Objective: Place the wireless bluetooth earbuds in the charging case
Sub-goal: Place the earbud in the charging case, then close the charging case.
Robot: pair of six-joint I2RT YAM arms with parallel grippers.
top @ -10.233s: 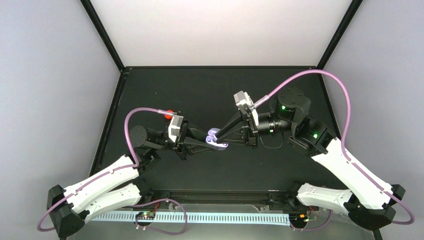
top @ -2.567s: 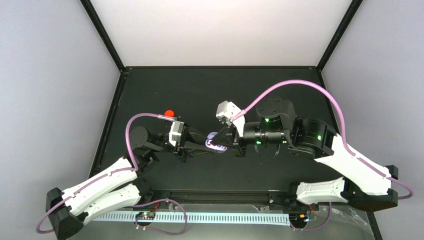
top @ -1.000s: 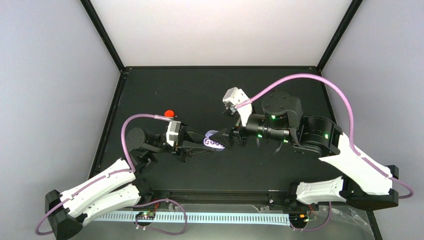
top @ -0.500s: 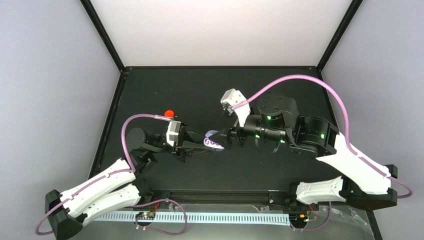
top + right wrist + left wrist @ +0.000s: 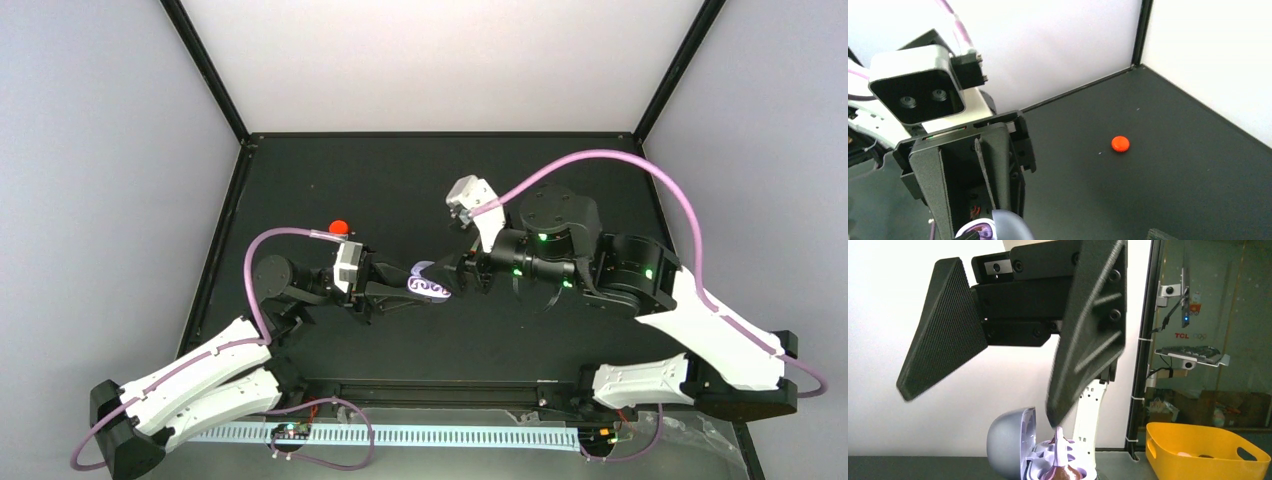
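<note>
Black matte table point(image 5: 420, 170) beneath me, dark and flat right out to its edges. One small red-orange round piece point(image 5: 339, 227) lies flat on it, over on my left side, alone.

Smooth plastic charging case point(image 5: 1009, 440); matt black table point(image 5: 1173, 190); glossy white arm shells point(image 5: 720, 335).
</note>
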